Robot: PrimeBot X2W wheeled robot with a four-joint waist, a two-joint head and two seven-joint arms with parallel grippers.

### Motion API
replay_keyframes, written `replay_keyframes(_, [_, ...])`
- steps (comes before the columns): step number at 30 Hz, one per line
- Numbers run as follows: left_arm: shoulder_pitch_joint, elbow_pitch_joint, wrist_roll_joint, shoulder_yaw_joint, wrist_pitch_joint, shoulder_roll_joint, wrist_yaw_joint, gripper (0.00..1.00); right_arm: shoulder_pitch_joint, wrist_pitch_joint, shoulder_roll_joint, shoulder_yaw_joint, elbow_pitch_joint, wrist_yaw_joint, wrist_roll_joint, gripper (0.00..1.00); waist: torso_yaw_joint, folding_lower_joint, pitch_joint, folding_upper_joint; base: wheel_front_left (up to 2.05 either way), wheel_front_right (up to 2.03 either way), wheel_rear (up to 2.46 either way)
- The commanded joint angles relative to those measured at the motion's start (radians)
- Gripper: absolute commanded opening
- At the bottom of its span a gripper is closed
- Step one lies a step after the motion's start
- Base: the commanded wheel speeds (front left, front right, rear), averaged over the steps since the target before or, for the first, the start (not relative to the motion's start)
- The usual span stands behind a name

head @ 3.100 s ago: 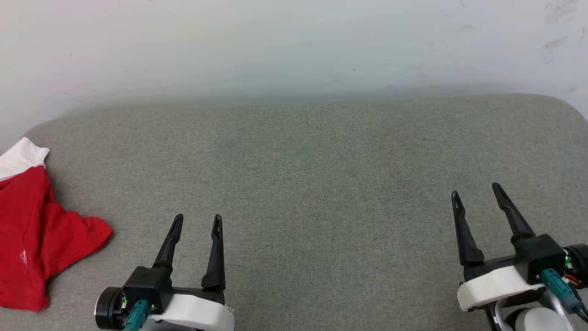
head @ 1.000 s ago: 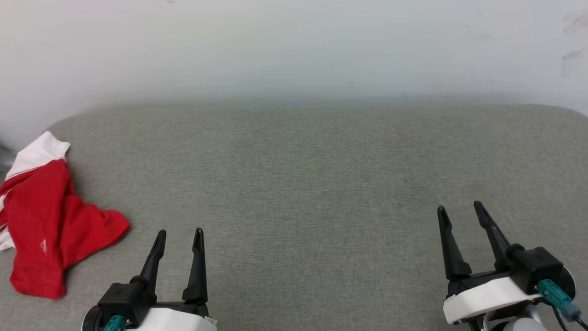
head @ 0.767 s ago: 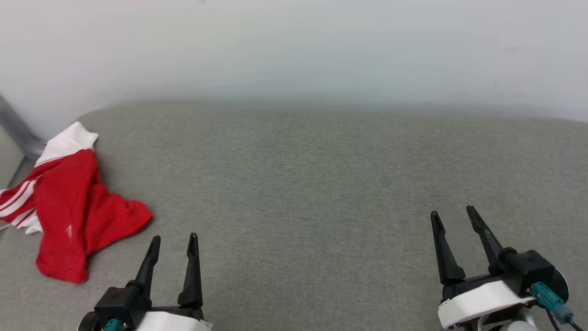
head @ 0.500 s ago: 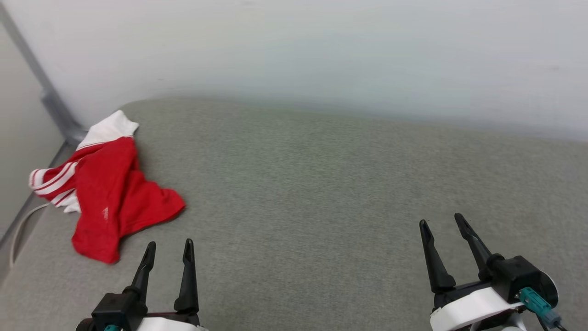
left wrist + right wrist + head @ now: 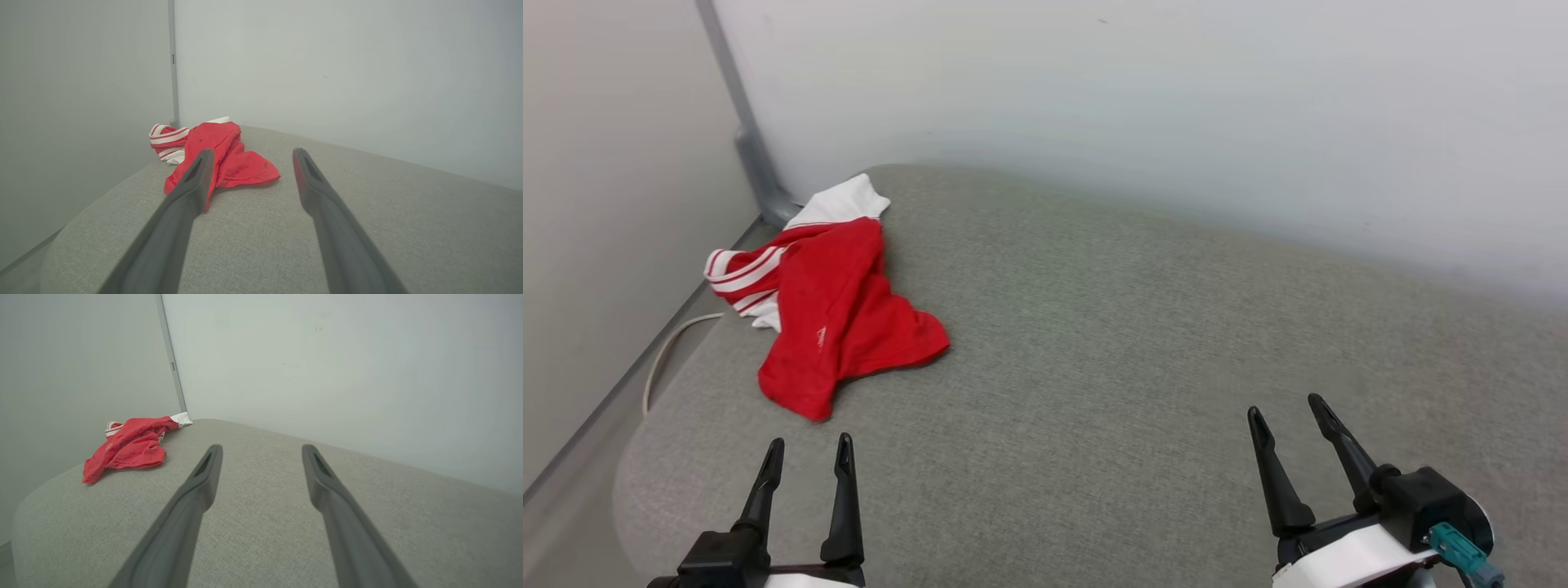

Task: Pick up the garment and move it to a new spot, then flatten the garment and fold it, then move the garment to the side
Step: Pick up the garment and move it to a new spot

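1. The garment (image 5: 837,310) lies crumpled in the upper left of the head view, on the far left corner of a grey fabric cushion (image 5: 1143,343). It is mostly a red heap (a small white mark shows from here). A white sleeve pokes out at its top end, and red-and-white striped trim is bunched at its left edge.
2. The left gripper (image 5: 809,445) sits at the lower left of the head view. Its two dark fingers are spread apart, point up the frame and hold nothing. The garment's nearest red corner lies just above the tips, with a strip of bare cushion between.
3. The right gripper (image 5: 1284,407) sits at the lower right with its jaws just as wide (and just as empty). It is well apart from the garment, across a broad stretch of cushion.
4. In the left wrist view the garment (image 5: 229,159) sits centre-left, beyond the fingers. The left finger crosses its lower red corner in the picture (an overlap only, going by the gap in the head view).
5. In the right wrist view the garment (image 5: 130,447) is small at the middle left, left of both fingers, near the cushion's rounded corner.
6. A pale wall (image 5: 1143,98) stands behind the cushion. A grey post (image 5: 743,139) runs up the corner at the upper left. A white cable (image 5: 666,355) curves along the cushion's left edge.
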Motion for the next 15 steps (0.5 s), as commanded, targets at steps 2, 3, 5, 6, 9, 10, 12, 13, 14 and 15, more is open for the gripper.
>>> replay_keyframes(2, [0.015,-0.005,0.004,-0.001,-0.003,-0.001,-0.002,1.00,0.014,-0.004,0.001,0.007,-0.001,-0.001,-0.005,1.00,0.031,0.0000,-0.005,0.0000,0.00,0.00,0.00])
replay_keyframes(3, [0.015,-0.005,0.007,0.000,-0.003,-0.001,-0.004,1.00,0.014,-0.004,0.001,0.008,-0.001,-0.001,-0.006,1.00,0.037,0.0000,-0.004,0.0000,0.00,0.00,0.00])
replay_keyframes(5, [0.015,-0.005,0.008,0.004,-0.003,-0.001,-0.006,1.00,0.014,-0.004,0.001,0.009,0.000,-0.001,-0.006,1.00,0.041,0.0000,-0.004,0.0000,0.00,0.00,0.00])
replay_keyframes(6, [0.016,-0.004,0.009,0.006,-0.003,-0.001,-0.005,1.00,0.014,-0.004,0.001,0.011,0.000,-0.001,-0.006,1.00,0.045,0.0000,-0.004,0.0000,0.00,0.00,0.00])
replay_keyframes(9, [0.017,-0.006,0.008,0.008,-0.003,-0.001,0.001,1.00,0.013,-0.004,0.001,0.011,0.001,-0.001,-0.003,1.00,0.051,0.0000,-0.002,0.0000,0.00,0.00,0.00])
replay_keyframes(10, [0.016,-0.009,0.011,0.006,-0.003,-0.001,0.003,1.00,0.012,-0.004,0.001,0.012,0.001,-0.001,-0.001,1.00,0.052,0.0000,-0.001,0.0000,0.00,0.00,0.00])
replay_keyframes(12, [0.019,-0.011,-0.001,0.002,-0.003,-0.001,0.006,1.00,0.013,-0.004,0.001,0.013,0.001,-0.001,0.000,1.00,0.052,0.0000,0.000,0.0000,0.00,0.00,0.00])
replay_keyframes(13, [0.019,-0.011,-0.003,0.002,-0.003,-0.001,0.008,1.00,0.013,-0.004,0.001,0.014,0.001,-0.001,0.000,1.00,0.052,0.0000,0.000,0.0000,0.00,0.00,0.00])
replay_keyframes(14, [0.019,-0.012,-0.003,0.003,-0.003,-0.001,0.009,1.00,0.014,-0.004,0.001,0.015,0.002,-0.001,-0.001,1.00,0.051,0.0000,0.000,0.0000,0.00,0.00,0.00])
replay_keyframes(15, [0.019,-0.011,-0.005,0.004,-0.003,-0.001,0.009,1.00,0.015,-0.004,0.001,0.015,0.002,-0.001,-0.003,1.00,0.050,0.0000,0.000,0.0000,0.00,0.00,0.00])
